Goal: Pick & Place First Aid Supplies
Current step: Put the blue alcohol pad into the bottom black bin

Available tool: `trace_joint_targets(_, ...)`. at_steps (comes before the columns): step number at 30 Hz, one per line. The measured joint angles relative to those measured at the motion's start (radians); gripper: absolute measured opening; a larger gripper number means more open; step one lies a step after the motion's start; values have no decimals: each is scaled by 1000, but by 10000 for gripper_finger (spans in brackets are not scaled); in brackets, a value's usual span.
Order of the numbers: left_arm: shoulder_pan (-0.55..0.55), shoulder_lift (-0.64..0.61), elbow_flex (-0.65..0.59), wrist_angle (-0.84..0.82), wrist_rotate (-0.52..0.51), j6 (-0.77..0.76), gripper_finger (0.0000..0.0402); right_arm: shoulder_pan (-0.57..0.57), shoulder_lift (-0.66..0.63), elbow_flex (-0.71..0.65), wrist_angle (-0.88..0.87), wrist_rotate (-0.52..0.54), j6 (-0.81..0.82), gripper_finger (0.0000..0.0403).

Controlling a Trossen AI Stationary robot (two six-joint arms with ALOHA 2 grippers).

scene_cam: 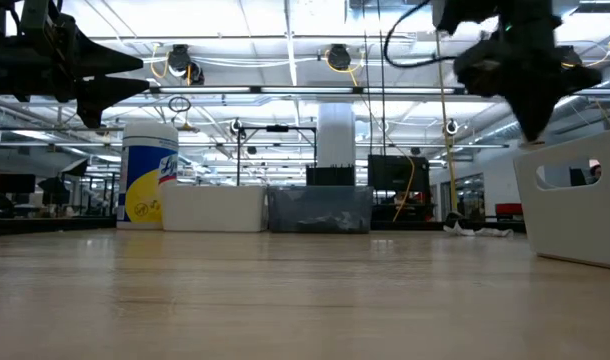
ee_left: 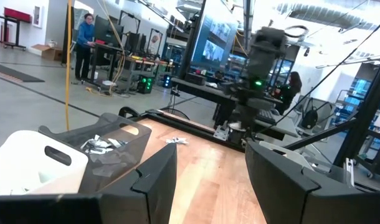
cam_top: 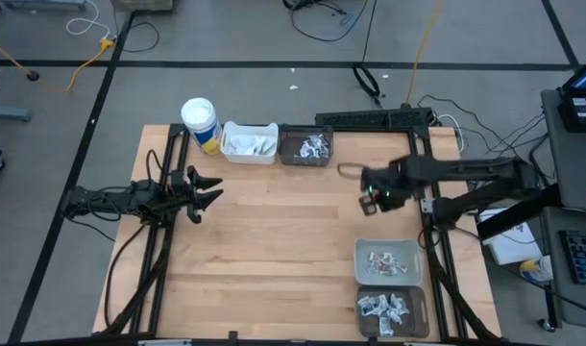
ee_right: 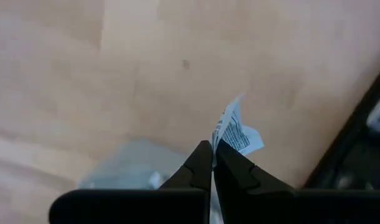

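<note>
My right gripper (ee_right: 212, 151) is shut on one small white packet with dark print (ee_right: 237, 134). It hangs high above the bare wood right of the table's middle (cam_top: 375, 197) and points down. More first aid supplies lie in the far dark bin (cam_top: 305, 146), the far white bin (cam_top: 248, 142), the near grey bin (cam_top: 389, 259) and the near dark bin (cam_top: 394, 309). My left gripper (cam_top: 205, 192) waits open at the table's left side, above the wood, with nothing between its fingers. My right gripper pinches the packet by one edge (ee_right: 222, 138) between its two fingertips, coming from above and pointing down. The rest of the packet sticks out past the fingertips, slightly crumpled. It is lifted clear of the table.
A white canister with a blue and yellow label (cam_top: 201, 123) stands at the far left beside the white bin. The two far bins sit side by side at the far edge, the two near bins at the near right corner. Bare wood (cam_top: 274, 250) spans the middle.
</note>
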Motion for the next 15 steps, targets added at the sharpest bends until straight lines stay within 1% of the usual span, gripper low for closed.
trace_joint_targets(9,0,0,0,0,0,0,196,479,6,1,13,4,463,0)
trace_joint_targets(12,0,0,0,0,0,0,196,626,48,35,26,5,610,0)
trace_joint_targets(15,0,0,0,0,0,0,196,744,105,95,27,6,719,0)
